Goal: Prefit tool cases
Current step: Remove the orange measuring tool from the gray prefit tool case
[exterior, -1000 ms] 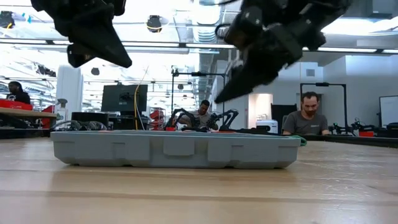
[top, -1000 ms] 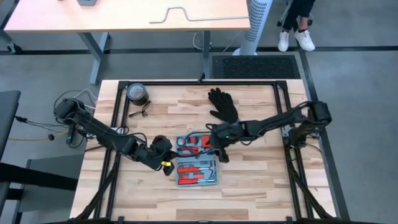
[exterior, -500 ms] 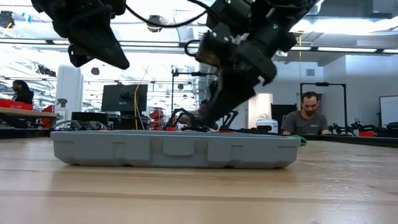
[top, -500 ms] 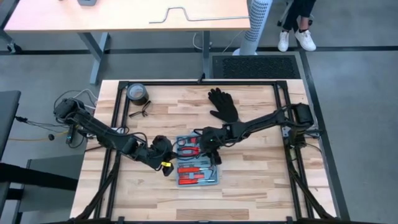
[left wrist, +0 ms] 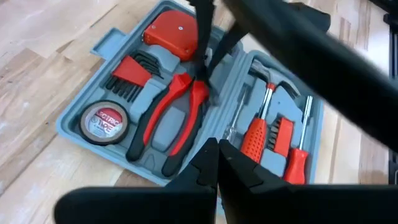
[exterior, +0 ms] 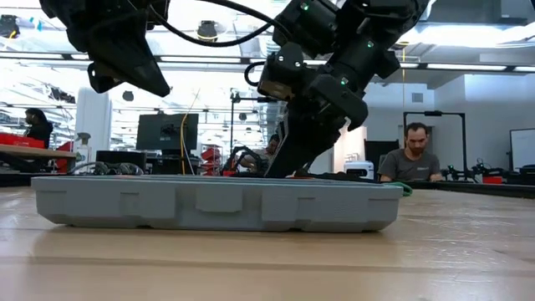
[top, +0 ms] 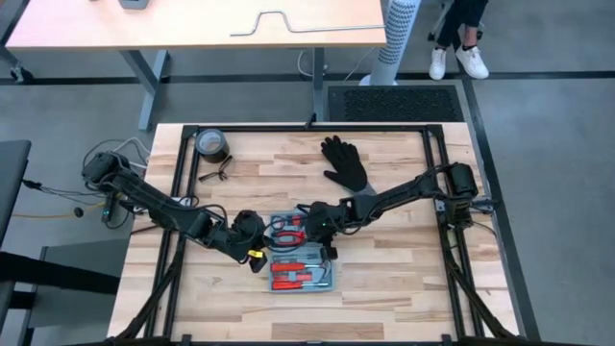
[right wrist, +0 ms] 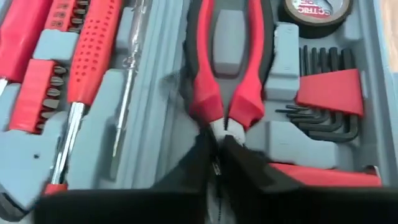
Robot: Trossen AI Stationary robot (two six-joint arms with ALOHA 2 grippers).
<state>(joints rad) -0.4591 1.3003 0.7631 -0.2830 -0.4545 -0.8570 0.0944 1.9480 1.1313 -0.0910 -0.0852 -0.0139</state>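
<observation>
Table [top: 384, 279]: right tool [right wrist: 214, 146] nrly closed at pliers [right wrist: 225, 74].

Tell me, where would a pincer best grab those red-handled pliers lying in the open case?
Probably from above, across the red-handled steel pliers at the pivot where the two handles meet: they lie flat in the open blue-grey plastic tool case, and the grey recess leaves room beside them there. The right pincer already points there.

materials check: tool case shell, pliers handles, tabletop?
Blue-grey rectangular tool case: looks like moulded matte plastic, with rounded edges and formed recesses. Red-and-black handled pliers: handles look like a rubbery or plastic grip over metal; the bare jaws read as steel. Pale plank tabletop: wood, butcher-block style, judging by grain and joined strips; finish unclear.
</observation>
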